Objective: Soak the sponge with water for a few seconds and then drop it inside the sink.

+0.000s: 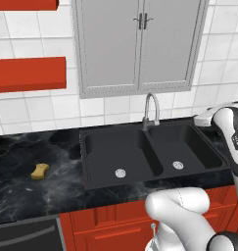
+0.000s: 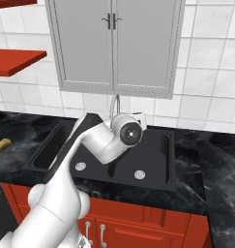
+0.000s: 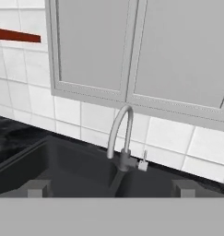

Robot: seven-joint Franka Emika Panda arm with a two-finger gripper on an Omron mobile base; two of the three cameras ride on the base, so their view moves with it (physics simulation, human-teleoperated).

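We have nothing in the hand [image 3: 111,189] yet: its two fingertips stand wide apart at the bottom of the hand view, with empty air between them, looking at the faucet [image 3: 120,138] and the back of the sink [image 1: 150,152]. The sponge [image 1: 40,170] lies flat on the counter [image 1: 22,186], well apart from the sink, off at about 9 o'clock from the wider basin in the left base view. So we judge the step in hand to be the working of the faucet handle. To grasp the sponge well later, we should come down from above, keep the fingers wide until they straddle the pinched middle, and close across the narrow waist and not along the length. The sponge's long axis runs roughly from 8 o'clock to 2 o'clock in the left base view, one lobe nearer the counter's front edge, the other towards the sink; we should turn the wrist so the fingers sit square across that line.
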